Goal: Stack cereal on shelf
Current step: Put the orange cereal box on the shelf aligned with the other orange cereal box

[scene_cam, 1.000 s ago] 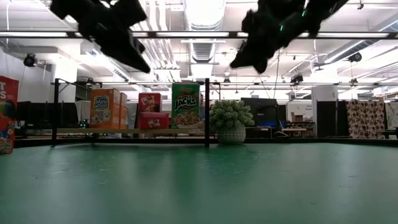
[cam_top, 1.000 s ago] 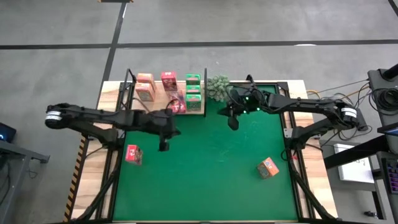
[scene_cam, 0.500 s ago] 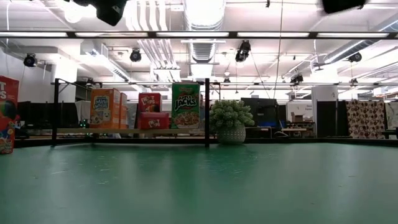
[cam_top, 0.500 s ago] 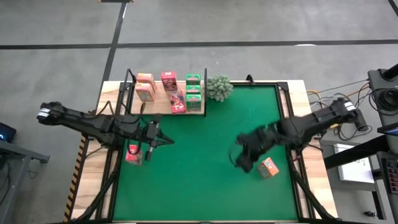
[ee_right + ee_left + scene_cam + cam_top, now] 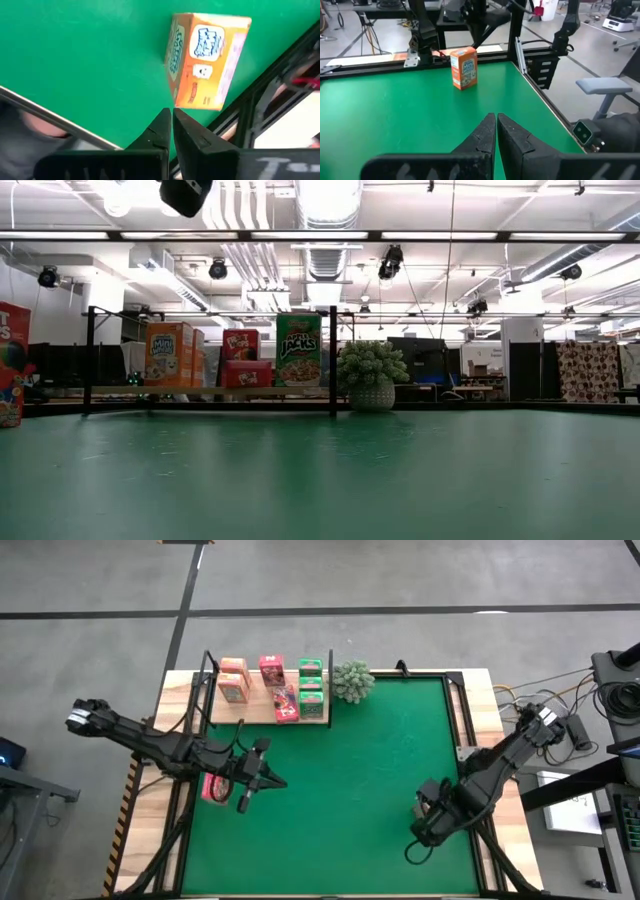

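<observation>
Both arms have moved over the last second — the left one up a little near the mat's left edge, the right one from the shelf end of the table across to the near right corner.

At far left, a pink-red cereal box [image 5: 212, 787] lies at the left edge of the green mat [image 5: 350, 780], partly hidden by the left arm. The left pincer [image 5: 243, 803] hangs just beside that box, its fingers [image 5: 485, 135] pressed together with nothing between them.

Farther back, the shelf [image 5: 250, 708] sits along the far left edge of the table [image 5: 150, 840], its black uprights at either end. On the board stand orange cereal [image 5: 233, 680], pink-red cereal [image 5: 272, 670] with another pink-red box [image 5: 287, 706] in front of it, and green cereal [image 5: 311, 675] toward the right end. The low view shows them in a row, orange [image 5: 168, 353], red [image 5: 240, 358] and green [image 5: 298, 350]. Just beside the shelf's right end stands a bushy plant [image 5: 350, 680] in a pale pot.

Over at the right, the right pincer [image 5: 412, 853] is low over the near right part of the mat — fingers [image 5: 162, 127] closed and empty. Its wrist view shows an orange cereal box [image 5: 207, 60] on the mat just ahead of the fingertips, close to the black frame rail [image 5: 270, 95] at the mat's edge; from above, the arm covers that box.
</observation>
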Controlling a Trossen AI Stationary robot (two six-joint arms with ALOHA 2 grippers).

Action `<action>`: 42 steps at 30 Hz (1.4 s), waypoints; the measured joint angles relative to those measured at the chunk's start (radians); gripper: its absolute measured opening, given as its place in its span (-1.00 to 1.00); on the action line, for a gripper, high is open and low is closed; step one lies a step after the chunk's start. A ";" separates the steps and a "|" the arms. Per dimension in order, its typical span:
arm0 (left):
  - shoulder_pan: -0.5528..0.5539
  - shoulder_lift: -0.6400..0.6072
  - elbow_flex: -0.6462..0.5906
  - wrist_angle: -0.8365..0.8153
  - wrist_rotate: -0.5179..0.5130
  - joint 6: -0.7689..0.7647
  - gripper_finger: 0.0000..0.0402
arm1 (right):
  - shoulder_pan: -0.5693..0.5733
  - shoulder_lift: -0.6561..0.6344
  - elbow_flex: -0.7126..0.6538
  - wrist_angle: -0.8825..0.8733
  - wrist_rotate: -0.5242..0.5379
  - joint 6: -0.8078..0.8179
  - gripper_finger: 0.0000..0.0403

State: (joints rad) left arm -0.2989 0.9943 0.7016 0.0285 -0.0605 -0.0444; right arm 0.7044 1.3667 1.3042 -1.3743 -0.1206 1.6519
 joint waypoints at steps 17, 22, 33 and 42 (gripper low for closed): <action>-0.001 0.023 0.037 0.003 -0.007 -0.055 -1.00 | -0.001 0.029 -0.018 -0.136 0.175 -0.117 0.24; -0.002 0.022 0.037 0.002 -0.009 -0.087 -1.00 | 0.000 0.029 -0.083 -0.122 0.175 -0.107 0.46; -0.003 0.024 0.037 0.003 -0.009 -0.097 -1.00 | 0.000 0.000 -0.170 -0.023 0.188 -0.120 0.30; -0.003 0.025 0.036 0.009 -0.011 -0.104 -1.00 | -0.001 -0.076 -0.133 -0.032 0.260 -0.082 0.46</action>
State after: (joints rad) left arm -0.3016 1.0191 0.7380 0.0375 -0.0715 -0.1489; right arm 0.7033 1.2903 1.1712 -1.4062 0.1398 1.5701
